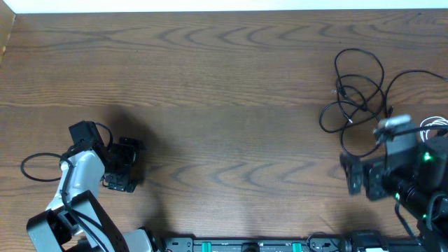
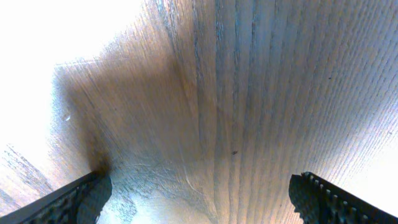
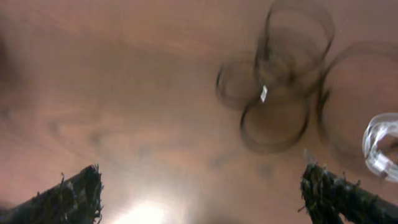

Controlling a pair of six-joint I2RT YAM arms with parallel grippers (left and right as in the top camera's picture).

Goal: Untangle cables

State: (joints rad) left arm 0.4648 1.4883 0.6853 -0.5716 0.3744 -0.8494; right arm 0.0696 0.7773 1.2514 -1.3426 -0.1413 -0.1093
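Right gripper: fingers spread wide, holding nothing.
Left gripper: spread wide too, empty, only bare table under it.
Black cables: loopy pile, far right side of table.
White cable: near right edge, close by right gripper.
Black cables lie ahead of right gripper, bit to its right, not touching.
Left gripper well apart from them.
Right gripper nearer; my guess, it should reach forward first.

We see 2 arms. The left arm has a rounded white link and a boxy black left hand. The right arm is black with a green light; its right hand has black fingers with ridged edges.
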